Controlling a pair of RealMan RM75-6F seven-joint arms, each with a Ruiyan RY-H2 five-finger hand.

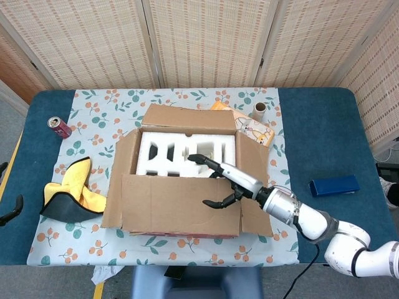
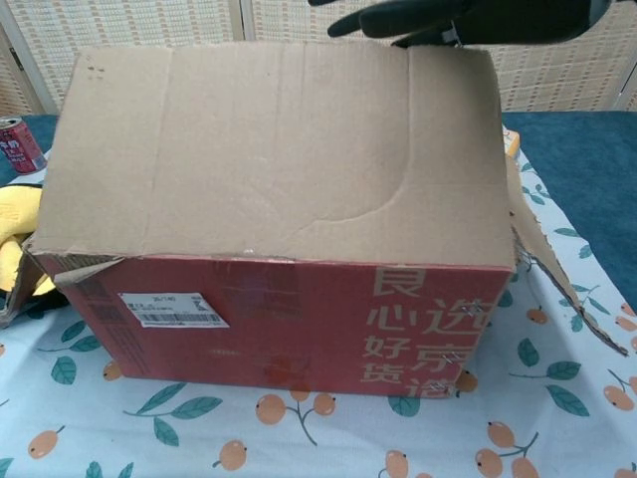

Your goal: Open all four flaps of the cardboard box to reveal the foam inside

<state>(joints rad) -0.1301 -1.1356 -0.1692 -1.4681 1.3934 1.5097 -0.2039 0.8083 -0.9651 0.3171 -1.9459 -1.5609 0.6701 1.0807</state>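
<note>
At frame centre, right hand [image 1: 219, 182], fingers spread wide, grasping nothing, touches the near flap [image 1: 181, 202] of the cardboard box [image 2: 289, 319].

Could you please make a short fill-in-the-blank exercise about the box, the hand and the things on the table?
1. Inside the open cardboard box lies white ____.
2. The right hand reaches over the box's ____ flap, the one nearest the robot.
3. The soda can stands to the ____ of the box in the head view.
4. The cloth beside the box is ____.

Missing words: foam; front; left; yellow
</note>
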